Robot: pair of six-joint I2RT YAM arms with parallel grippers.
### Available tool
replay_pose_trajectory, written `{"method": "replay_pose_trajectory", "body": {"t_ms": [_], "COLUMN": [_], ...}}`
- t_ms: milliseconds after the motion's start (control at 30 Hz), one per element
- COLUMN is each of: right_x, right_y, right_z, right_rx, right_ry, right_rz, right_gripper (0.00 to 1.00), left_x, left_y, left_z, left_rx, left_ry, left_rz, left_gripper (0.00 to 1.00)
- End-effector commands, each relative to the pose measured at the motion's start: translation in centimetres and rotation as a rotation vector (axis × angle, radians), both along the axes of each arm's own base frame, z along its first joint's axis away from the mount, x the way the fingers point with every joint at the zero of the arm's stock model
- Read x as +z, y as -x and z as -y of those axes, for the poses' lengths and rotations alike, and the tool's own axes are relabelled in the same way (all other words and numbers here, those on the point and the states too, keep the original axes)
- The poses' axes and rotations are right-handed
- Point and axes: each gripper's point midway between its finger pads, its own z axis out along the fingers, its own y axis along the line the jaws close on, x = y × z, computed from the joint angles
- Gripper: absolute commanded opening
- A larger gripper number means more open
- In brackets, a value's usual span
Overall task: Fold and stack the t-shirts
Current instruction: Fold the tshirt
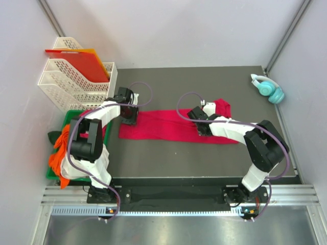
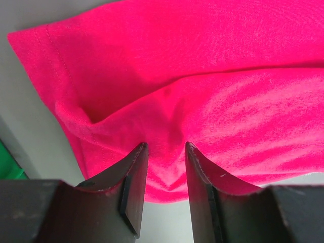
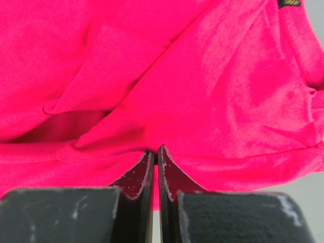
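Got one plain crimson t-shirt (image 1: 163, 127) here, soft knit, folded lengthwise into a long flat band. Stretched left to right across the middle of the table, roughly parallel to the near edge. Right end kinks up toward the far edge in a shorter flap. Layered and creased up close, with a stitched hem at the left end and a tiny dark tag at the right. Also spotting an orange t-shirt (image 1: 60, 148), totally bunched up, spilling over a green bin (image 1: 71, 111) off the table's left edge.
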Motion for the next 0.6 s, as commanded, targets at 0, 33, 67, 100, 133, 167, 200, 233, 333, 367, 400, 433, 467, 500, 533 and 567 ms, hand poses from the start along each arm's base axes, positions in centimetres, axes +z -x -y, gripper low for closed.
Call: {"method": "replay_pose_trajectory", "body": {"t_ms": [0, 33, 67, 100, 133, 167, 200, 233, 333, 367, 400, 433, 467, 500, 533, 567], "right_x": [3.4, 3.7, 4.3, 4.5, 4.7, 5.3, 5.2, 5.3, 5.4, 5.8, 5.3, 5.2, 5.5, 5.0, 5.0, 4.9], "right_y": [-2.3, -2.6, -3.2, -3.5, -3.8, -4.5, -4.8, -5.2, -6.5, -7.0, -7.2, -7.5, -8.0, -8.2, -8.6, -8.8], "right_z": [-1.3, -1.3, -1.4, -1.5, -1.4, -1.7, -1.7, -1.7, -1.9, -2.2, -2.3, -2.3, -2.6, -2.7, -2.8, -2.9], "right_rx": [-0.005, -0.005, -0.006, -0.006, -0.006, -0.009, -0.009, -0.008, -0.008, -0.007, -0.004, -0.004, -0.002, -0.001, -0.003, -0.002], "right_ry": [-0.013, -0.008, -0.006, -0.004, 0.001, -0.005, -0.002, 0.004, 0.009, 0.002, 0.013, 0.016, 0.01, 0.019, 0.015, 0.015], "right_rz": [0.111, 0.119, 0.133, 0.137, 0.138, 0.155, 0.15, 0.152, 0.153, 0.159, 0.146, 0.144, 0.15, 0.139, 0.14, 0.137], "right_gripper": [0.0, 0.0, 0.0, 0.0, 0.0, 0.0, 0.0, 0.0, 0.0, 0.0, 0.0, 0.0, 0.0, 0.0, 0.0, 0.0], "left_x": [0.0, -0.1, -0.1, -0.1, -0.1, -0.2, -0.2, -0.3, -0.3, -0.4, -0.4, -0.5, -0.4, -0.4, -0.5, -0.5], "left_y": [-0.9, -0.9, -0.9, -0.9, -0.9, -0.9, -0.8, -0.8, -0.6, -0.6, -0.6, -0.6, -0.5, -0.6, -0.5, -0.5], "left_z": [0.3, 0.3, 0.3, 0.3, 0.4, 0.3, 0.3, 0.3, 0.3, 0.2, 0.2, 0.2, 0.2, 0.2, 0.2, 0.2], "left_rx": [-0.009, -0.009, -0.007, -0.008, -0.009, -0.008, -0.01, -0.01, -0.009, -0.009, -0.009, -0.007, -0.007, -0.008, -0.008, -0.01], "left_ry": [-0.001, -0.004, -0.003, -0.003, -0.005, -0.008, -0.01, -0.01, -0.012, -0.014, -0.013, -0.015, -0.013, -0.014, -0.015, -0.015], "left_rz": [0.034, 0.033, 0.031, 0.032, 0.032, 0.032, 0.032, 0.03, 0.027, 0.026, 0.024, 0.025, 0.024, 0.026, 0.025, 0.025], "left_gripper": [0.41, 0.41, 0.41, 0.4, 0.4, 0.4, 0.41, 0.4, 0.4, 0.4, 0.4, 0.4, 0.4, 0.4, 0.4, 0.4]}}
